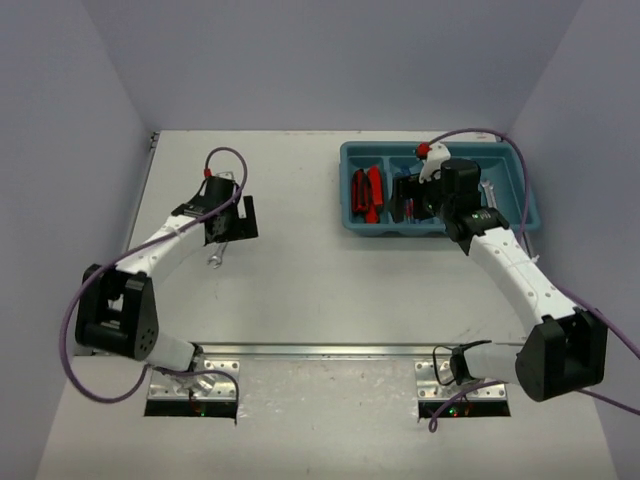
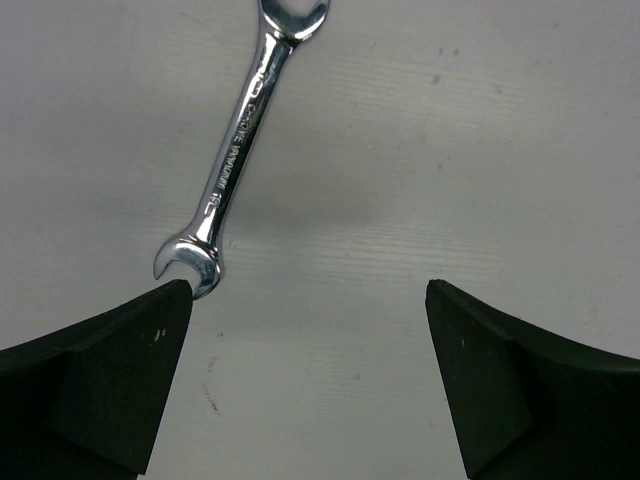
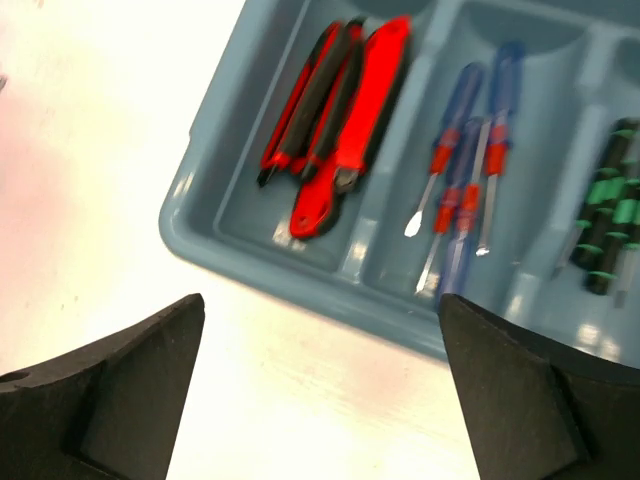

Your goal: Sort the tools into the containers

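We have one silver wrench [image 2: 235, 170] lying flat on the bare table [image 2: 480, 120] in the left half of the scene, well apart from the teal tray [image 3: 200, 225] at the far right. The left gripper [image 2: 308, 292] hangs over it with its fingers spread wide and nothing between them. The wrench's near open end sits just at the tip of one finger, and the shank runs away toward the far side. To take it well, we judge the jaws should shift until the shank lies midway between the fingers, then go right down to the table before closing across its narrow width, since the tool is thin and could slip under the pads. The right gripper [image 3: 322, 300] hovers over the tray's near edge, fingers apart and empty, above the red-and-black knives [image 3: 335, 130] and blue screwdrivers [image 3: 470, 160], each kind in its own compartment.
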